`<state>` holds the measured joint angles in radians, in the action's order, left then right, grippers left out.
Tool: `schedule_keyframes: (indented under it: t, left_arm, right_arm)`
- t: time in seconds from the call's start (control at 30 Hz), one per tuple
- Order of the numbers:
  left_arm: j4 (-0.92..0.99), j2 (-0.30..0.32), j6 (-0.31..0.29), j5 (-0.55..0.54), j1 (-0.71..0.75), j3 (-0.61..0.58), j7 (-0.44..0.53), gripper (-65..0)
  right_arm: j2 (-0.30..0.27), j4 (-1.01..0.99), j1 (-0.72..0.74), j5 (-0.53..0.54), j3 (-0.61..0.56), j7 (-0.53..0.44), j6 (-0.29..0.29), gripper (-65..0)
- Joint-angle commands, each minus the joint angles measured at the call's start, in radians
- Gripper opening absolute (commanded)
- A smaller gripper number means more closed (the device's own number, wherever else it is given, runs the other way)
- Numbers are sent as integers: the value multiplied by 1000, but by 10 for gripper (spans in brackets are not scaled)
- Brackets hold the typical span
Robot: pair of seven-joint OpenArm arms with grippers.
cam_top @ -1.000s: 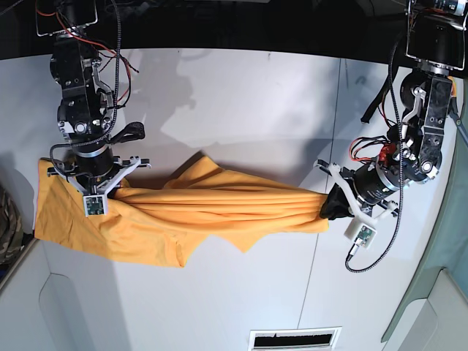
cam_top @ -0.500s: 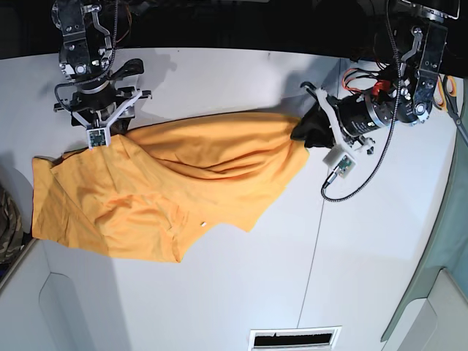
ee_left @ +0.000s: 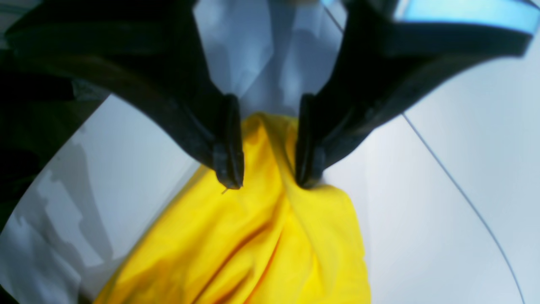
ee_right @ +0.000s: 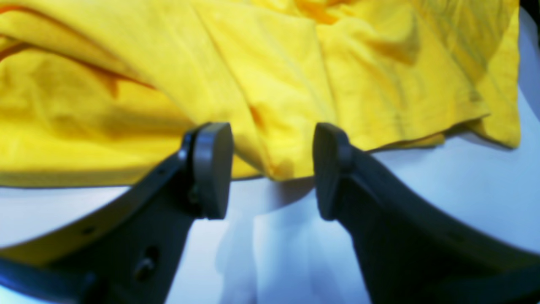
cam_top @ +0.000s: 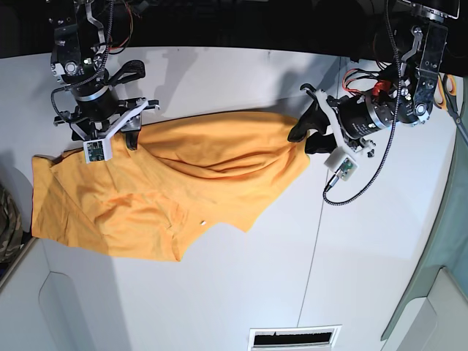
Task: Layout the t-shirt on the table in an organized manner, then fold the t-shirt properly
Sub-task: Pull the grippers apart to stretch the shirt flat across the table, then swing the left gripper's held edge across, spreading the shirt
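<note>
The orange-yellow t-shirt (cam_top: 168,183) lies wrinkled on the white table (cam_top: 241,278), spread from the left edge to mid-table. My right gripper (cam_top: 102,135) stands open at its far left corner. In the right wrist view the pads (ee_right: 211,169) are wide apart, with the t-shirt (ee_right: 253,63) hem lying just beyond them. My left gripper (cam_top: 306,137) is at the shirt's right tip. In the left wrist view its fingertips (ee_left: 230,177) stand apart, and a loose ridge of t-shirt (ee_left: 253,245) runs between them.
Orange-handled scissors (cam_top: 447,88) lie at the far right edge. A camouflage cloth (cam_top: 7,219) shows at the left edge. A dark seam (cam_top: 318,241) crosses the table, with a vent slot (cam_top: 292,338) at the near edge.
Both grippers went from shut on the stretched shirt to open. They carried it toward the table's far side, where it dropped and now lies spread.
</note>
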<state>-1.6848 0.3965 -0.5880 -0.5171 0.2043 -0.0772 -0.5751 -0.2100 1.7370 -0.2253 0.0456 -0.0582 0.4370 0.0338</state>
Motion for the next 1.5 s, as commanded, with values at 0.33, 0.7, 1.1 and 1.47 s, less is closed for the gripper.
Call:
schedule_keyframes:
  t: [0.33, 0.7, 1.1, 1.47]
  left_arm:
    - [-17, -3, -3, -18, -7, 6, 25, -409]
    - [-17, -3, -3, -18, -7, 6, 25, -409]
    - [-17, -3, -3, -18, -7, 6, 25, -409]
    - [-17, -3, -3, -18, -7, 6, 25, -411]
  right_arm:
    - [-3, -191, 117, 101, 4, -29, 179, -342]
    - [-3, -157, 106, 178, 3, -27, 288, -342]
    - [11, -180, 106, 93, 4, -19, 187, -342]
    - [11, -242, 106, 92, 4, -65, 217, -562]
